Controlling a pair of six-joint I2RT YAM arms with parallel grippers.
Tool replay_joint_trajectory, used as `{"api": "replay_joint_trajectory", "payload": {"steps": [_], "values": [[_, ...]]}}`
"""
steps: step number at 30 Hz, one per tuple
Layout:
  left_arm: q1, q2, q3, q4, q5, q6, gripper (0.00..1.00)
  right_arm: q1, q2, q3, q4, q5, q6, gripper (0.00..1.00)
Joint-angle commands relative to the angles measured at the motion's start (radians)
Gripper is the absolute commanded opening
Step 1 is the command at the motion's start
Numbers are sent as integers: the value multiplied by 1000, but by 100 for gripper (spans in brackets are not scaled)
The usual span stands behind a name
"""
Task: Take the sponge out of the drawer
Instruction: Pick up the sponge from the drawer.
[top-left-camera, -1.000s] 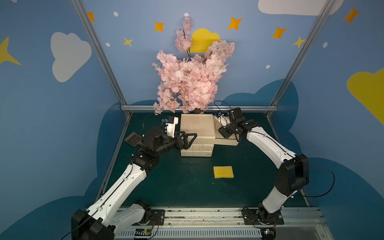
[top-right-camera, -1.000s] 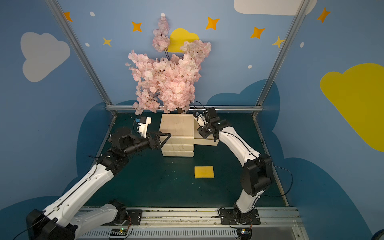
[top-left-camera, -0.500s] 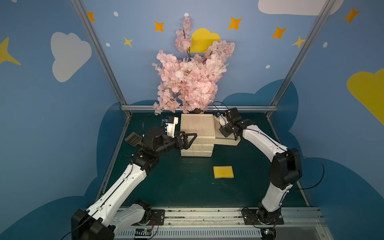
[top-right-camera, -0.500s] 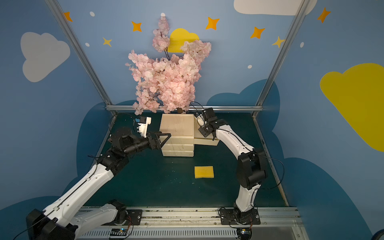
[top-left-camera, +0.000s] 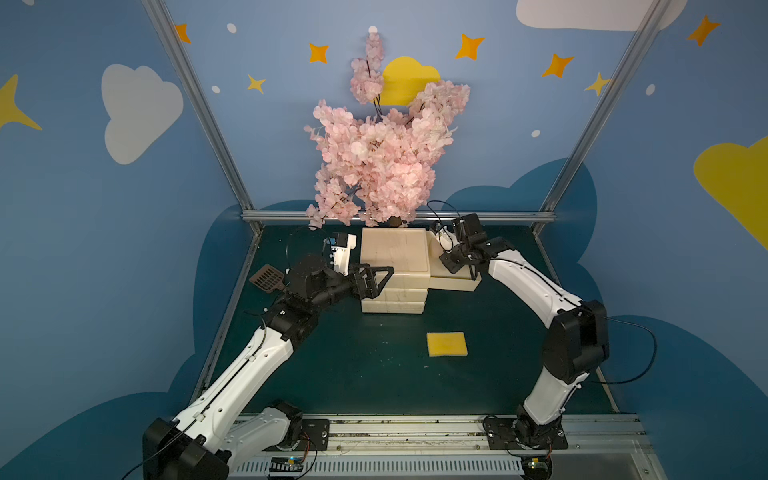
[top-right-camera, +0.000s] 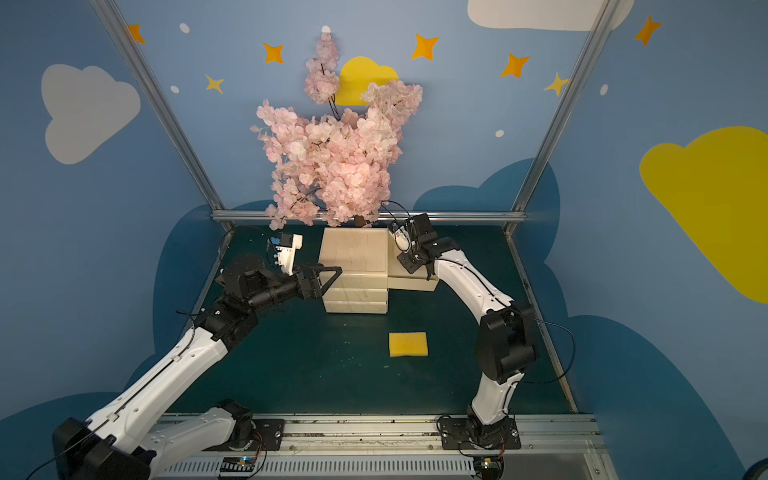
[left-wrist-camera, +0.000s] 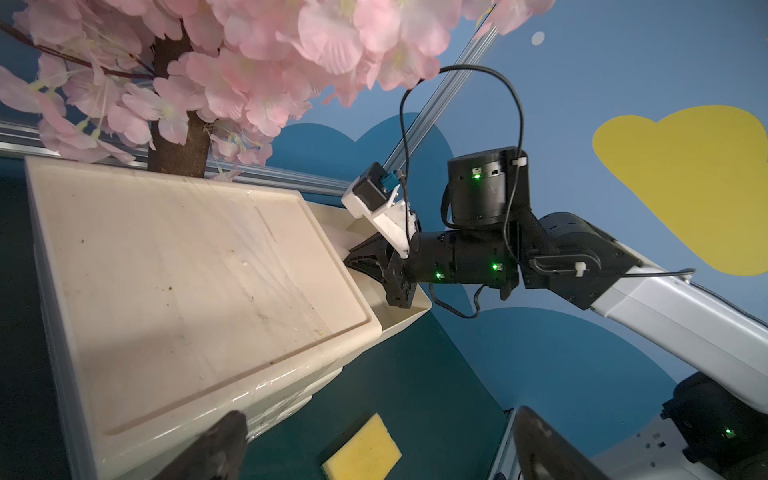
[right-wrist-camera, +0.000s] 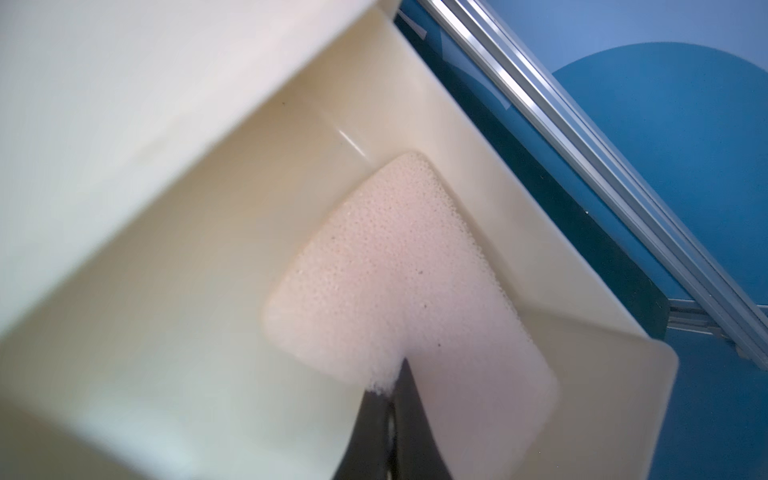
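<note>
Now that its jaws, apart a second ago, have come together, the right gripper (right-wrist-camera: 392, 388) pinches one edge of the pale pink sponge (right-wrist-camera: 395, 282). The sponge lies on the floor of the pulled-out drawer (top-left-camera: 453, 286), close against one side wall. The grasp looks made; the lift out remains.

From the front of the cell backward: a yellow sponge (top-left-camera: 446, 344) rests alone on the green mat (top-left-camera: 332, 374), well apart from both arms. The left gripper (top-left-camera: 377, 281), jaws wide apart and holding nothing, has not moved from the left side of the drawer unit (top-left-camera: 395, 253); contact there is unclear. The unit's top overhangs the drawer's inner part and the drawer walls ring the sponge, so the way out seems upward. Branches of the pink blossom tree (top-left-camera: 382, 166) spread above the unit at the back.
</note>
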Motion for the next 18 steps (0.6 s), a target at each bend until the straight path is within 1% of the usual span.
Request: {"api": "replay_joint_trajectory", "payload": {"steps": [1,5,8,10,11,14,18], "values": [[5,24,27,-17,21,-11,100,8,-104,-21,-7,-50,-4,0],[5,62,63,-33,46,-33,100,20,-167,-47,-9,-55,-14,0],[5,117,124,-69,98,-55,100,42,-219,-77,0,-57,-28,0],[5,154,166,-86,141,-68,100,57,-266,-112,22,-95,-39,0],[5,174,188,-91,167,-75,100,64,-293,-137,42,-136,-48,0],[4,227,239,-100,239,-110,98,87,-361,-180,63,-203,-40,0],[3,282,265,-65,302,-172,95,122,-436,-201,59,-231,-28,0]]}}
